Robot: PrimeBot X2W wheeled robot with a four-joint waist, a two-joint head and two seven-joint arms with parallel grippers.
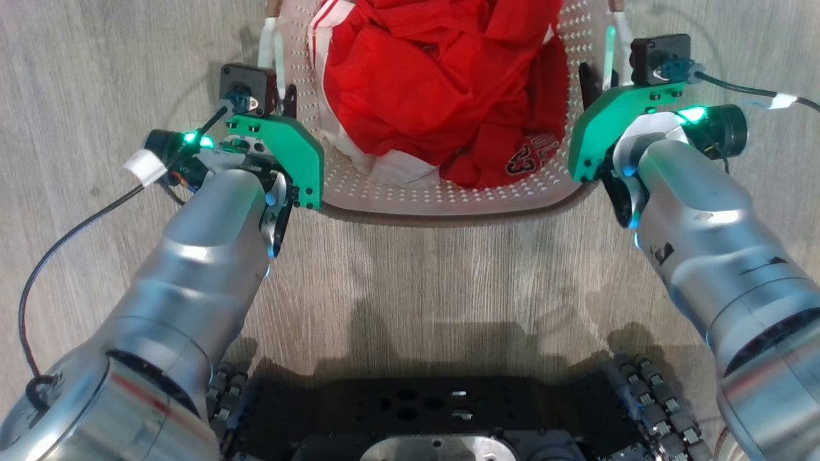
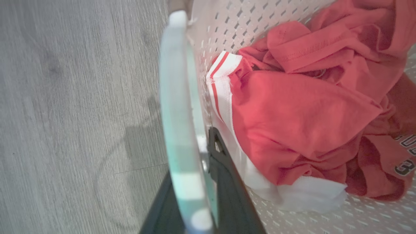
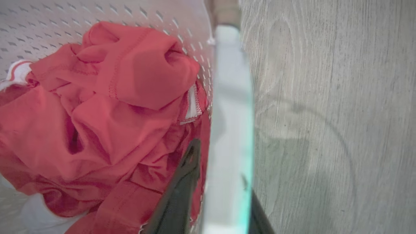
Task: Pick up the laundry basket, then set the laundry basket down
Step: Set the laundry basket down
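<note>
The laundry basket (image 1: 448, 195), white and perforated with a brown rim, sits between my two arms at the top of the head view, full of red and white clothes (image 1: 442, 83). My left gripper (image 1: 282, 96) is shut on the basket's left white handle (image 1: 272, 48). In the left wrist view its dark fingers (image 2: 227, 182) straddle that handle (image 2: 177, 97). My right gripper (image 1: 599, 80) is shut on the right handle (image 1: 612, 41), and its fingers (image 3: 182, 188) flank the same handle (image 3: 230, 97). The basket's underside is hidden.
Grey wood-look floor (image 1: 423, 282) surrounds the basket on all sides. My black wheeled base (image 1: 410, 410) lies just below the basket in the head view. A black cable (image 1: 70, 237) loops off my left wrist over the floor.
</note>
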